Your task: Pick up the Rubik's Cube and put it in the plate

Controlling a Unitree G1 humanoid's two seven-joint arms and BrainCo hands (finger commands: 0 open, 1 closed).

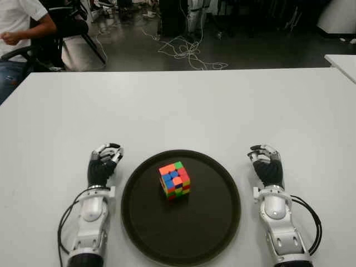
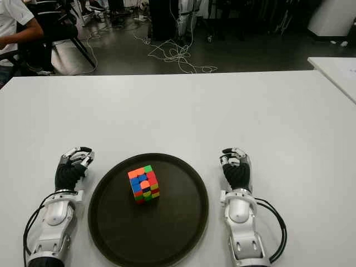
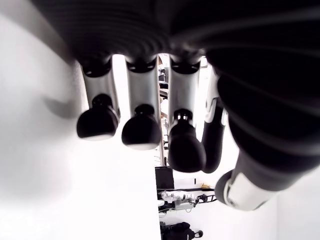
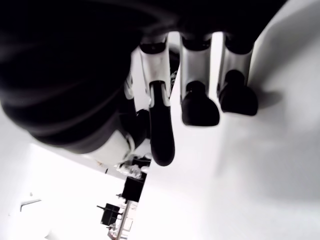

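Note:
The Rubik's Cube (image 1: 174,180) stands inside the round dark plate (image 1: 214,231), a little behind its middle, with nothing touching it. My left hand (image 1: 104,164) shows on the white table just left of the plate's rim. My right hand (image 1: 267,164) shows just right of the rim. Each hand is a short gap away from the plate. In the left wrist view the fingers (image 3: 141,131) hang loosely bent over the bare table and hold nothing. In the right wrist view the fingers (image 4: 200,107) look the same, with nothing in them.
The white table (image 1: 194,105) stretches wide behind the plate. A seated person (image 1: 16,25) is beyond its far left corner. Cables (image 1: 186,53) lie on the dark floor behind. Another white table's corner (image 1: 344,61) shows at the far right.

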